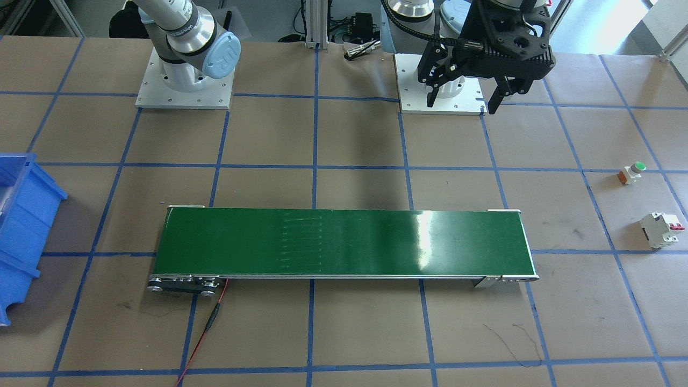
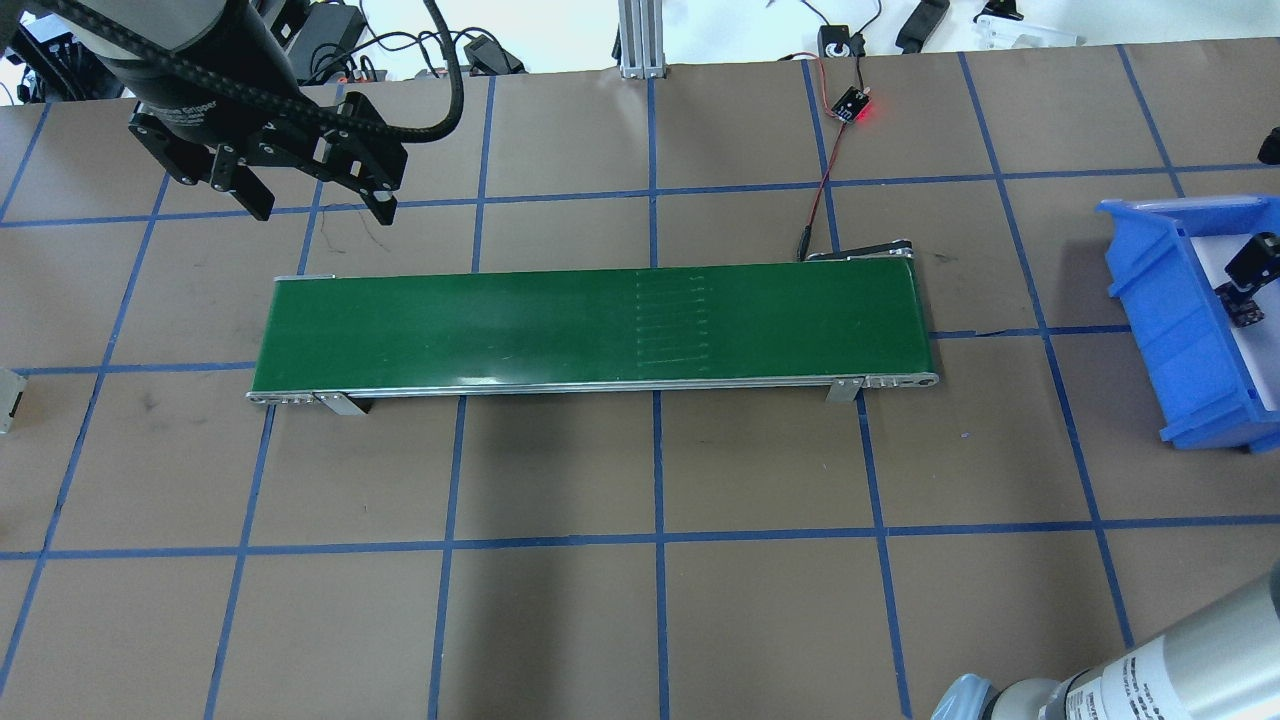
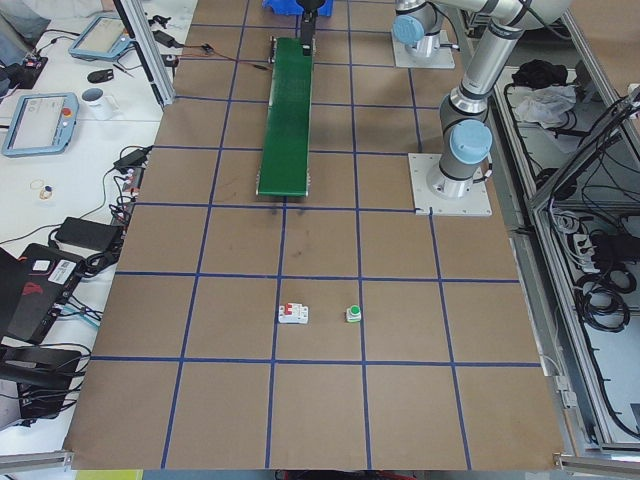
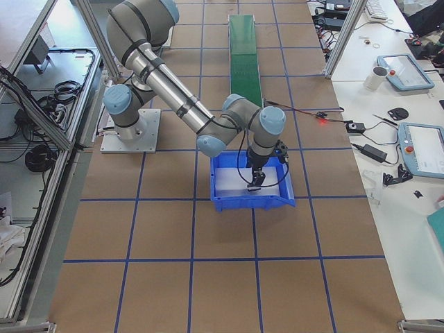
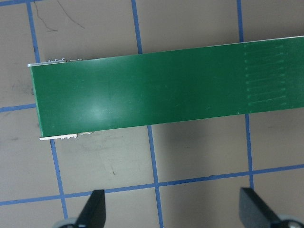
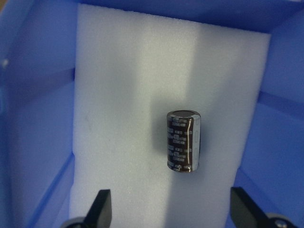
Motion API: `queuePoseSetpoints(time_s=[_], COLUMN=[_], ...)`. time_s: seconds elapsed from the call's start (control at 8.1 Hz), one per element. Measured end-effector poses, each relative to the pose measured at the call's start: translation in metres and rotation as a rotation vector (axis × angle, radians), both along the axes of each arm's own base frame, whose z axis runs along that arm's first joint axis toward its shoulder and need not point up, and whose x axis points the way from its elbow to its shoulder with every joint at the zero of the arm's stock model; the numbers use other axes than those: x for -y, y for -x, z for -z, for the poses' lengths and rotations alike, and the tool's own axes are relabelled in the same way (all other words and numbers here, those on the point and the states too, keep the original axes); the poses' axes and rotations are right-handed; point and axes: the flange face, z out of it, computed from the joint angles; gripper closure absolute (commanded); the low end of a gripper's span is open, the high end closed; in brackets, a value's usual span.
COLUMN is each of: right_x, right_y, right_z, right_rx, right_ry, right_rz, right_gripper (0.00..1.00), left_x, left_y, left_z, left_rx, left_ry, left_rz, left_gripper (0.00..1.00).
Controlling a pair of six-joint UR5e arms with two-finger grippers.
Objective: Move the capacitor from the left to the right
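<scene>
The capacitor [image 6: 183, 141], a stubby dark-brown cylinder with pale markings, lies on white foam inside the blue bin [image 6: 38, 95]. My right gripper [image 6: 168, 213] is open and empty above the foam, its fingers wide apart on the near side of the capacitor and not touching it. The gripper also shows inside the bin in the overhead view [image 2: 1245, 290] and in the exterior right view [image 4: 258, 182]. My left gripper [image 2: 322, 205] is open and empty. It hovers near the green conveyor belt [image 2: 590, 330] and also shows in the front view [image 1: 462, 105].
The blue bin [image 2: 1160, 300] stands at the table's right side. A white breaker with red tabs [image 1: 662, 230] and a green-capped push button [image 1: 632, 172] sit on the table at the robot's left. A red wire runs from the conveyor to a lit module [image 2: 852, 105].
</scene>
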Motion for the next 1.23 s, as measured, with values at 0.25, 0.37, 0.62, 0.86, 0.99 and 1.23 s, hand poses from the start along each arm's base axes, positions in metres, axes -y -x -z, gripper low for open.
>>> queuePoseSetpoints(time_s=[0.25, 0.37, 0.62, 0.86, 0.99, 1.23], right_x=[-0.015, -0.02, -0.025, -0.031, -0.034, -0.047], right_y=[-0.019, -0.039, -0.099, -0.171, -0.212, -0.278], right_z=[-0.06, -0.088, -0.123, -0.147, -0.156, -0.173], right_rx=[-0.024, -0.03, -0.013, -0.003, -0.002, -0.004], right_ry=[0.048, 0.078, 0.091, 0.087, 0.083, 0.09], right_rz=[-0.002, 0.003, 0.108, 0.218, 0.245, 0.271], right_gripper=[0.0, 0.0, 0.0, 0.0, 0.0, 0.0], left_x=[0.0, 0.0, 0.0, 0.0, 0.0, 0.0], left_y=[0.0, 0.0, 0.001, 0.001, 0.001, 0.001], left_z=[0.0, 0.0, 0.0, 0.0, 0.0, 0.0], left_rx=[-0.005, -0.008, -0.01, -0.011, -0.011, -0.011], left_ry=[0.0, 0.0, 0.0, 0.0, 0.0, 0.0], left_rz=[-0.001, 0.0, 0.0, 0.001, 0.001, 0.001], left_gripper=[0.0, 0.0, 0.0, 0.0, 0.0, 0.0])
